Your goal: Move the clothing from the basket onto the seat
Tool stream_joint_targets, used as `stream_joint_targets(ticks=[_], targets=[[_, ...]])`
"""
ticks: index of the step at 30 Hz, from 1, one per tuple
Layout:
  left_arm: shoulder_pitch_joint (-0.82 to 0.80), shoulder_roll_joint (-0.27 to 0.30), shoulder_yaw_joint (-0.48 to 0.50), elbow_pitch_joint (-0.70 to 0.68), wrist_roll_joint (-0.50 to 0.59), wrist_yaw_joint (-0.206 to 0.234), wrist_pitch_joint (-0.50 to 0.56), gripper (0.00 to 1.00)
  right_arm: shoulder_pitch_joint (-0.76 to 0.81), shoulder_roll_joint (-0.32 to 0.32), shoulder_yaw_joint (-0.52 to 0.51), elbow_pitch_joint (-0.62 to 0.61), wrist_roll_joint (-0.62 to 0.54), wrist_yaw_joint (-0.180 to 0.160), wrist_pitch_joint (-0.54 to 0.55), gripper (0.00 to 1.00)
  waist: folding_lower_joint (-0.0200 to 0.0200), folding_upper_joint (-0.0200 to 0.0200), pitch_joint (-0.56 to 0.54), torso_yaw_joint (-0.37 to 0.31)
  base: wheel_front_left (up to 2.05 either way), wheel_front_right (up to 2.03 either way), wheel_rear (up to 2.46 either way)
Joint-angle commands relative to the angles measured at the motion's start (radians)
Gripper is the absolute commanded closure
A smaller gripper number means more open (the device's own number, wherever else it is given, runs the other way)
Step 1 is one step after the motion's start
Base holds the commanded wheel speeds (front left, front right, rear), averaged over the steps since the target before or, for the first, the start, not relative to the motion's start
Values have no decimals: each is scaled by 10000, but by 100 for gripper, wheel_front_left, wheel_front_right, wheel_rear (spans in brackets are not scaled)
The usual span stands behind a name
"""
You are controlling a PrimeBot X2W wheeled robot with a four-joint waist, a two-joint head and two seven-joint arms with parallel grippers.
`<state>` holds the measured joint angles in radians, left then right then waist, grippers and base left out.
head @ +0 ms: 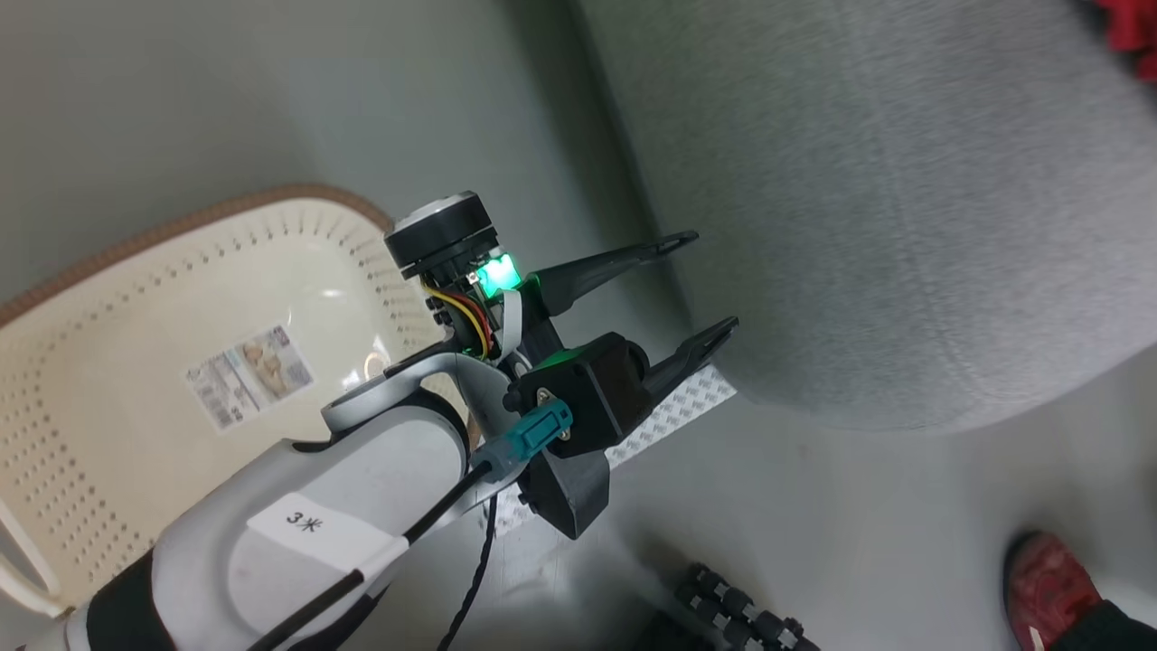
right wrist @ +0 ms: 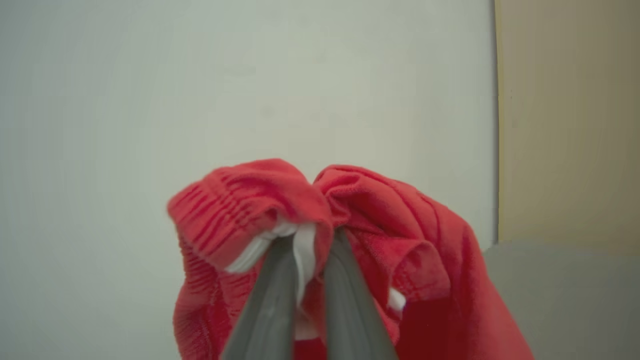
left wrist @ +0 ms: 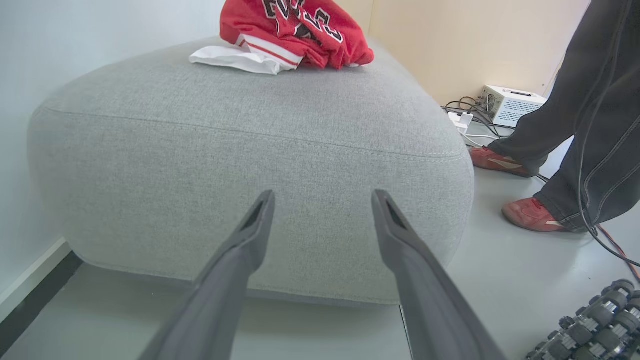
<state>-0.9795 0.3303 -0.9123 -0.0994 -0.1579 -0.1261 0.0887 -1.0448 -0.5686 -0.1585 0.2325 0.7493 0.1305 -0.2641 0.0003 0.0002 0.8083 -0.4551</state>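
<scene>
Now right hand point(right wrist: 311, 239) clenches red clothing point(right wrist: 240, 200) — left hand point(left wrist: 324, 196) gapes before seat point(left wrist: 250, 125).

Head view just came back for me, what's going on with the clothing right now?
The right gripper is shut on a red garment, held up in the air. The left gripper is open, its fingers pointing at the side of the seat. A lettered red jersey lies on the seat, and what shows of the basket holds no clothing. A person stands beside the seat.
</scene>
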Motion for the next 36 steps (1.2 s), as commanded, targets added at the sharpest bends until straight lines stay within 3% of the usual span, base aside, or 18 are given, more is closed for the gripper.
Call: stream_joint_targets(ticks=[1,4,10,16,18,19,21,22,30,36], targets=[[-75,40,-13,-61,-129,21,55,0,-132,-13,248,415,128,4,-17,100,-3,-2,680,430,0,0,0],[-54,-25,-37,-101,-164,83,83,0,-351,-29,713,1427,96,3,-19,100,-3,-2,783,491,0,0,0],[19,22,-19,-98,-152,230,102,0,-643,626,979,3491,-464,4,-20,100,-3,-2,844,474,0,0,0],[244,-3,98,-109,-266,507,22,0,-752,1277,1241,4569,-953,3,-17,100,-3,-2,674,379,0,0,0],[308,-10,141,-106,-344,578,-20,0,-676,1351,1293,4663,-1041,3,-17,80,-3,-2,570,358,0,0,0],[355,-17,157,-106,-384,618,-35,0,-595,1363,1290,4664,-1120,3,-17,76,-3,-2,514,349,0,0,0],[434,-48,163,-105,-456,655,-103,0,-360,1402,1238,4549,-1224,3,-17,47,-3,-2,375,350,0,0,0],[433,-67,161,-103,-479,692,-128,0,-247,1403,1173,4423,-1319,3,-18,0,-3,-2,302,366,0,0,0],[879,-127,506,145,-870,1124,-717,0,1572,1846,703,2348,-2412,3,-18,0,-3,-2,-608,583,0,0,0],[1598,-206,883,514,-1383,1580,-1550,0,3441,2224,988,468,-3128,3,-17,0,-3,-2,-1787,1016,0,0,0]])
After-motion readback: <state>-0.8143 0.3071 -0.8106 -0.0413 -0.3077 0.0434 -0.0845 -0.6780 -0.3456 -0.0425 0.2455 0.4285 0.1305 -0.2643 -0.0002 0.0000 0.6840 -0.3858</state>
